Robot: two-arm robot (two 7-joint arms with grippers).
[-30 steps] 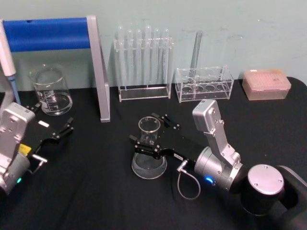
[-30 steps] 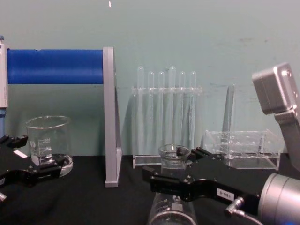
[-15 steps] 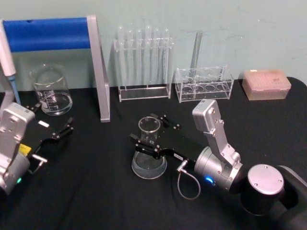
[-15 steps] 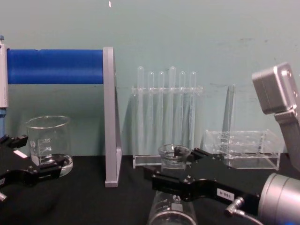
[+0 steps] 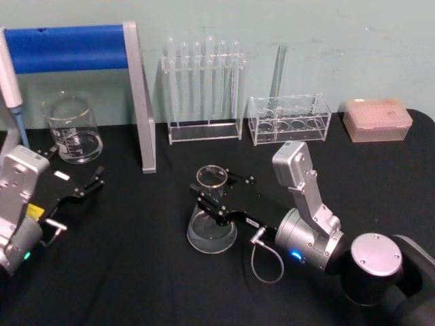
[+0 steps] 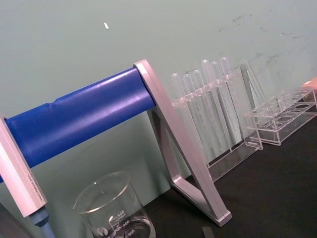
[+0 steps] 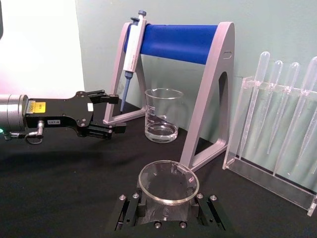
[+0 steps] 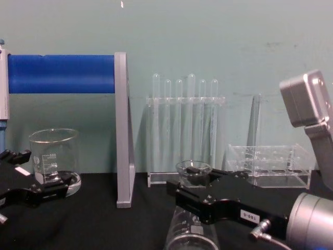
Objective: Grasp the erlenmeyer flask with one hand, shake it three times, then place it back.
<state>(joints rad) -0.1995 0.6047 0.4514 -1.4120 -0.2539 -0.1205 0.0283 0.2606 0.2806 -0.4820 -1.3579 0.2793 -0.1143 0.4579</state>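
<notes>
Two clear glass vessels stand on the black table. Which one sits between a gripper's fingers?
The conical erlenmeyer flask in the middle: the right gripper is closing on its narrow neck. The straight-sided beaker stands free at the back left.

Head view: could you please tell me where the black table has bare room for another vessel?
Free: the black cloth between the left gripper and the clear glass erlenmeyer flask, and the right strip before the pink tip box. Crowded: the back row by the clear beaker and test-tube rack, and the centre, where the right gripper is closing on the flask.
</notes>
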